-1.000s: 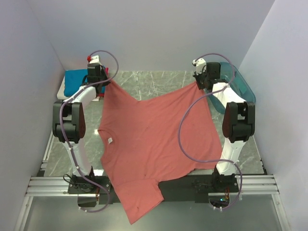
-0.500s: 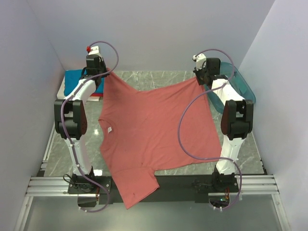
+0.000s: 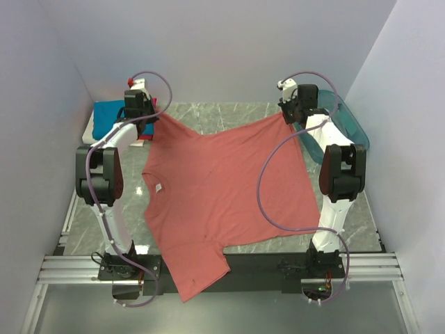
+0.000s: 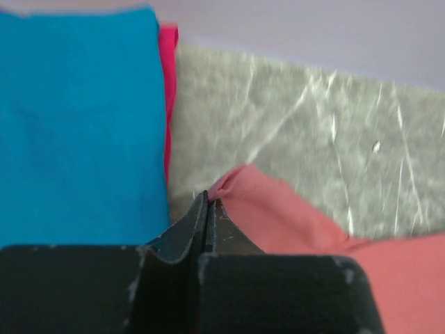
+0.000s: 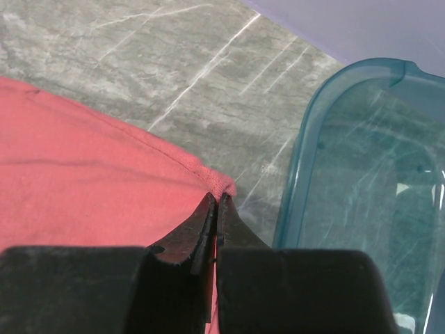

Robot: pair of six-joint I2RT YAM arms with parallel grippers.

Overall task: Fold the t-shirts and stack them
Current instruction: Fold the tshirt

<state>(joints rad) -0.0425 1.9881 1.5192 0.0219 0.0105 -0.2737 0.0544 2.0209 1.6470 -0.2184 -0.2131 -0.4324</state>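
Cloth is stretched across the table [image 3: 229, 115] between two pinches: the salmon-pink t-shirt [image 3: 222, 195] covers most of the marble top, with its far edge lifted at both corners and sagging in the middle. The left gripper [image 4: 207, 198] is clamped tight on a small peak of pink fabric at the far-left corner, just beside the folded blue t-shirt [image 4: 76, 125] with a red t-shirt [image 4: 169, 83] peeping out under it. The right gripper [image 5: 215, 198] is likewise closed on the hemmed corner at the far right, close to the rim of the teal bin [image 5: 361, 174]. I take this to be the spreading step before any fold. To do it well, both pinches should hold firm, the two arms should draw apart enough to take the sag out of the far edge, and then come down together so the cloth lands flat. The left corner should stay off the folded pile and the right one out of the bin. As for how the shirt lies, the neck opening with its small white label sits on the left side and the hem on the right, so its long axis runs left to right across the table. One sleeve trails over the near edge between the arm bases, and I think it needs pulling onto the table.
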